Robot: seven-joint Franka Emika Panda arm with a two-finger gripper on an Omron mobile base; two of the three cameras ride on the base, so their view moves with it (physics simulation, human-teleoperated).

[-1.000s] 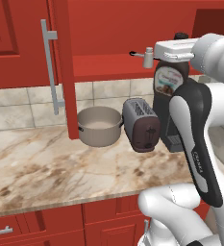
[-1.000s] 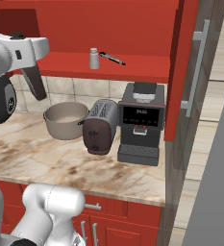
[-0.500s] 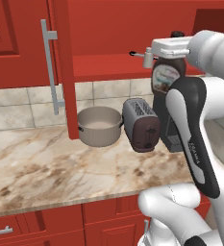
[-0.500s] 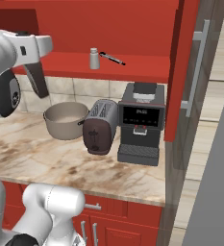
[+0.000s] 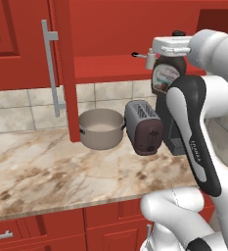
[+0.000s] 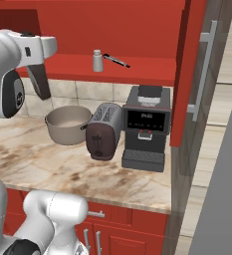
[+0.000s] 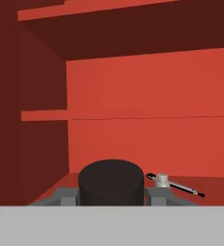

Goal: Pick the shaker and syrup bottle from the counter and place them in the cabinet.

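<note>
We find the shaker already on the cabinet shelf; the pincer, grasping the syrup bottle, has yet to set it down.

My arm rises from the base at lower right of the left base view, forearm near upright, wrist bent level at the top; the hand is raised high, pointing forward; its fingers are clamped either side of the syrup bottle, dark cap between them in the hand view; bottle hangs upright below the hand.
</note>
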